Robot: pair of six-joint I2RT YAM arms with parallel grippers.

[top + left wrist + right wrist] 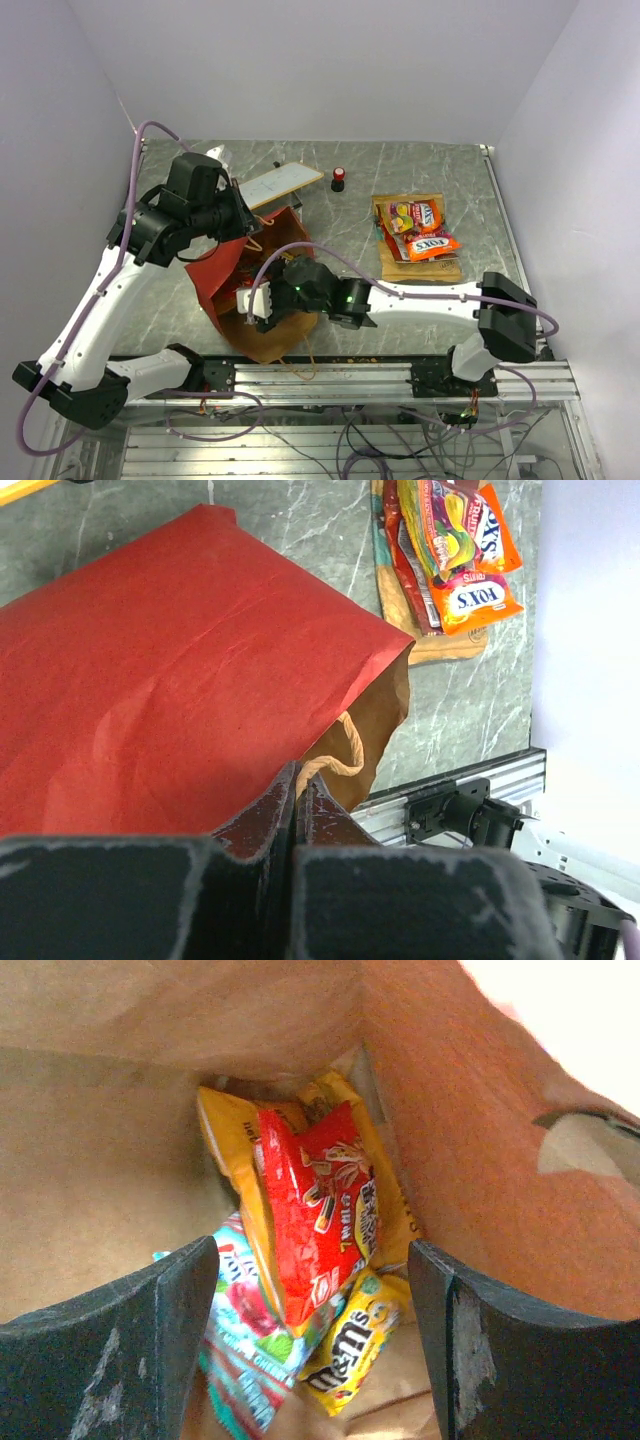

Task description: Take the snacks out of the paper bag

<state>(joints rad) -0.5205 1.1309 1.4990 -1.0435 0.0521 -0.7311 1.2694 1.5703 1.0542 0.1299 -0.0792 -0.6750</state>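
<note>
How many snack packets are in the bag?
4 visible: a red packet over a yellow packet, an M&M's packet below, a teal packet at lower left. Others may hide underneath.

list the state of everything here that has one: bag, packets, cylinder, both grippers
red paper bag: on its side, mouth open toward the arm bases
left gripper: shut, apparently pinching the bag
right gripper: open, inside the bag
red glossy packet: in the bag, between the fingers, ungripped
yellow M&M's packet: in the bag
orange Fox's packet: out, piled at right
small red-and-black cylinder: upright
</note>
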